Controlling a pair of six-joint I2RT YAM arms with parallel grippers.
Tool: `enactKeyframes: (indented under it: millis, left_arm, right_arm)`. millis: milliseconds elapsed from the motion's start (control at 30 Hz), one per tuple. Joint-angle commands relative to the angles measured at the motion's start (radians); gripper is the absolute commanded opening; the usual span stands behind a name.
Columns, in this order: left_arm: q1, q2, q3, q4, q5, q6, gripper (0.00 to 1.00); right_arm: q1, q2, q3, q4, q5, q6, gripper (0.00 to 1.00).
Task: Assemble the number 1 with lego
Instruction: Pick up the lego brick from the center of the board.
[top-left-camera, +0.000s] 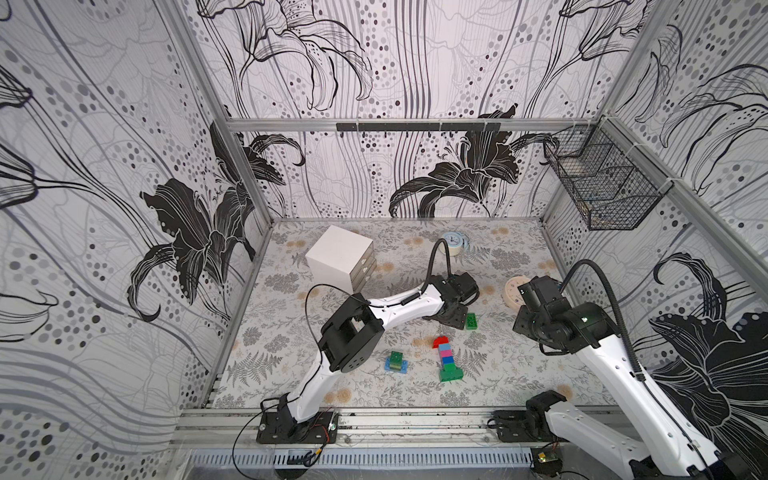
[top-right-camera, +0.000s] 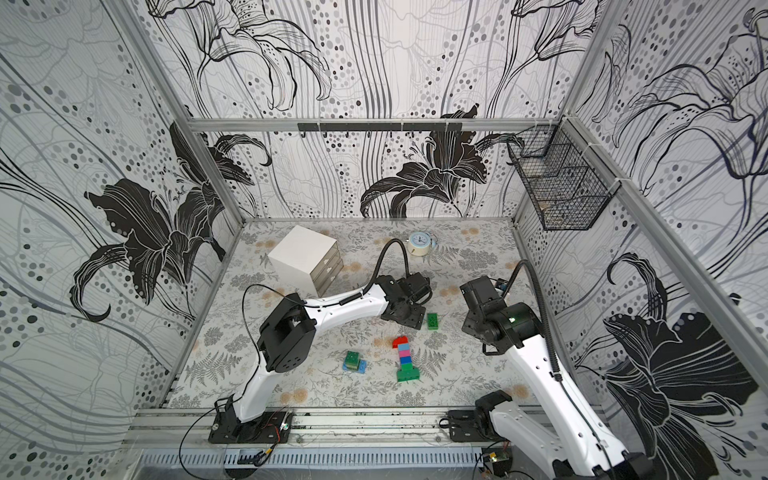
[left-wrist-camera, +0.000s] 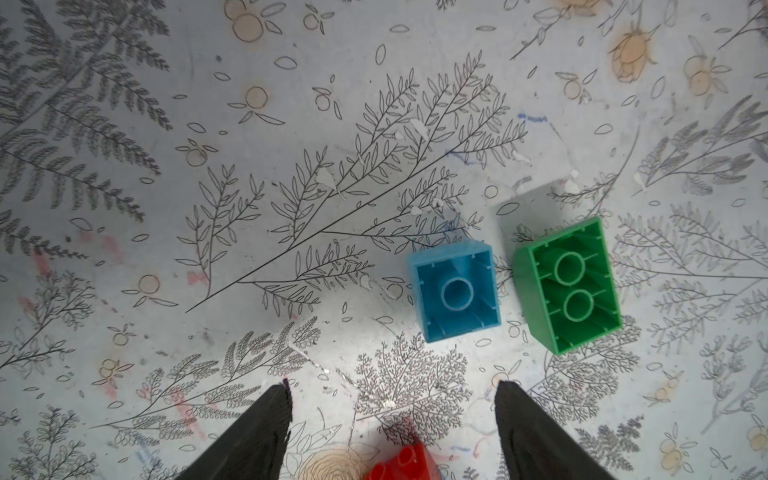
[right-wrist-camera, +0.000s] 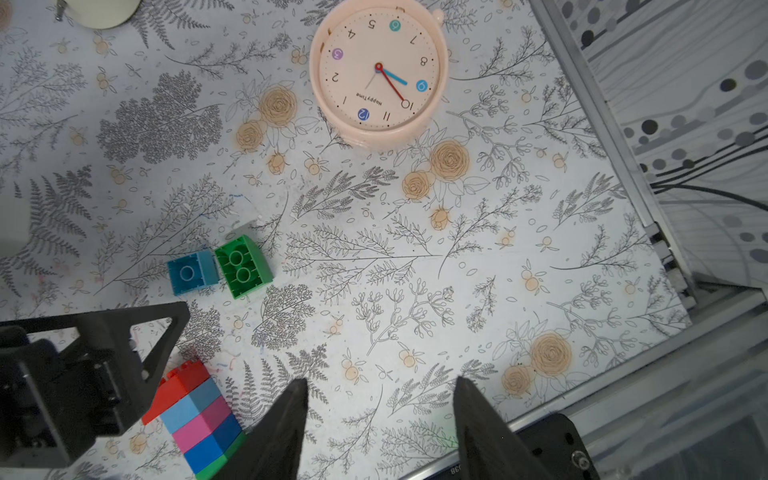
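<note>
Left gripper (left-wrist-camera: 395, 386) spread wide and empty, poised just short of the blue brick (left-wrist-camera: 455, 291): probably a pick-up about to start. Best to ease forward to straddle that brick across two flat sides, then sink low and close squarely. Lying hollow side up on the table (top-left-camera: 519, 374), so likely to need turning over before pressing onto anything. Worth staying clear of the green brick (left-wrist-camera: 567, 284), just beside it and also hollow side up. Same for the red brick (left-wrist-camera: 403, 463) capping the figure (top-left-camera: 446, 359) near the table's middle, close behind the jaws. No call for the right gripper (right-wrist-camera: 381, 384), likewise parted and holding nothing, hanging near the pink clock (right-wrist-camera: 378, 70); better kept out of the way.

Hidden in both top views: the blue brick, covered by the left gripper. Cut off in the right wrist view: the figure's green foot. Hard to judge the seating of the figure's bricks, or any need for more pieces. Unclear too what part the green-on-blue pair (top-left-camera: 395, 362) plays.
</note>
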Motion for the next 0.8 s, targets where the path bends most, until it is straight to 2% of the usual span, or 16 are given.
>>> enactKeyframes:
  millis: [0,367,767]
  left_arm:
    - [-0.003,0.036,0.055,-0.03,0.013,0.036,0.8]
    - [-0.001,0.145,0.168,-0.036,0.048,0.047,0.83]
    - [0.027,0.214,0.237,-0.036,0.033,0.04,0.54]
  right_arm:
    - [-0.002,0.0,-0.008,-0.035,0.038,0.013,0.59]
    - [-0.002,-0.002,-0.017,-0.044,0.035,0.007,0.59]
    - [-0.002,0.004,-0.028,-0.037,0.01,0.003,0.59]
